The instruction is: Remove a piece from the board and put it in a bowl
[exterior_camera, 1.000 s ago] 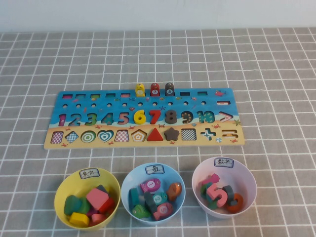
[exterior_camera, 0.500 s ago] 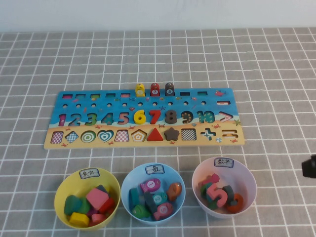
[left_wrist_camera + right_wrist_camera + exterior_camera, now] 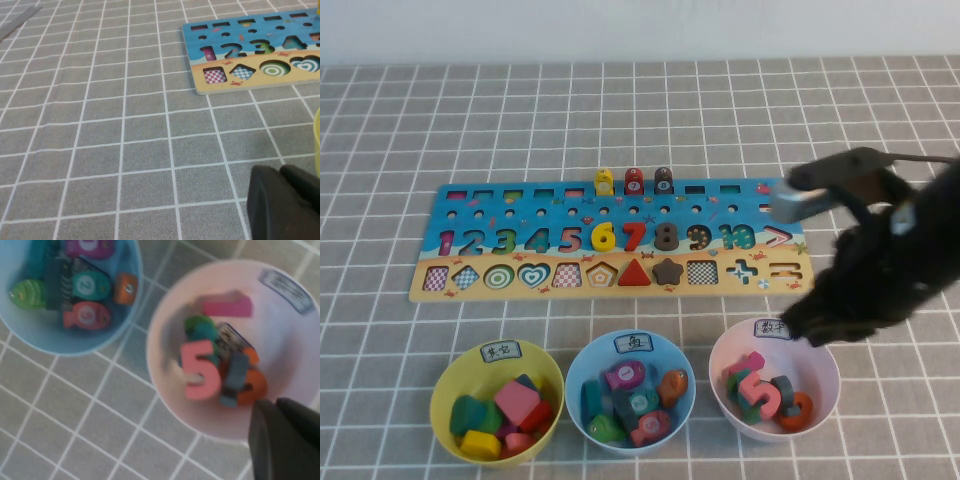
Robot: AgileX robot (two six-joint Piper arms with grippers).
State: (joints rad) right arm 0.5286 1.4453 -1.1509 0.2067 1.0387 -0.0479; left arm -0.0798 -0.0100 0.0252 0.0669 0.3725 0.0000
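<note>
The dark star piece sits in its cut-out in the sandy lower row of the board, right of the red triangle. The yellow bowl stands at the front left and holds several shape blocks. My right gripper hangs over the right rim of the pink bowl, in front of the board's right end. In the right wrist view its fingers are together and empty. My left gripper is shut and empty, low over the cloth. It is left of the board's left end and close to the yellow bowl's edge.
A light blue bowl with fish pieces stands at the front middle, and a pale pink bowl with number pieces at the front right. Both show in the right wrist view: blue, pink. Three small pegs stand on the board's top row.
My right arm has swung in from the right edge and now reaches over the pink bowl. The pieces, board and bowls have not moved.
</note>
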